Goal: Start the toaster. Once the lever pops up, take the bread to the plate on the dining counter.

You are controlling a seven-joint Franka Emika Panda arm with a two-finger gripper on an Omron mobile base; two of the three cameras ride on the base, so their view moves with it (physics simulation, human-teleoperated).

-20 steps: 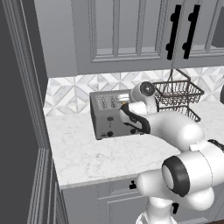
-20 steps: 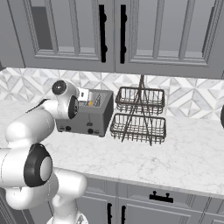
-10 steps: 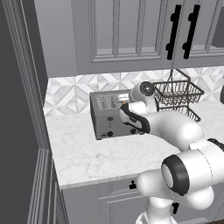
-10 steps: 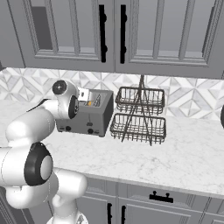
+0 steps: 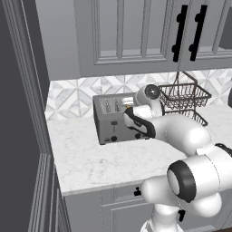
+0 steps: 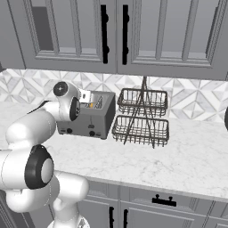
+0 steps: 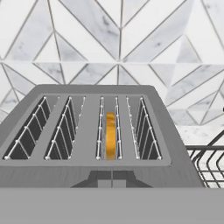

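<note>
Bread (image 7: pixel 110 135) sits low in the toaster (image 7: pixel 103 131), at 12 o'clock from our closed, empty pincer (image 5: pixel 128 110); transfer remains.

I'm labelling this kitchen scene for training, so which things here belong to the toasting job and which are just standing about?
Part of the job:
- toaster
- bread, sunk in the toaster's third slot from the left in the hand view
- tool, shut, at the toaster's front

Just standing about:
- two-tier wire basket rack, beside the toaster
- upper cabinets
- tiled backsplash
</note>
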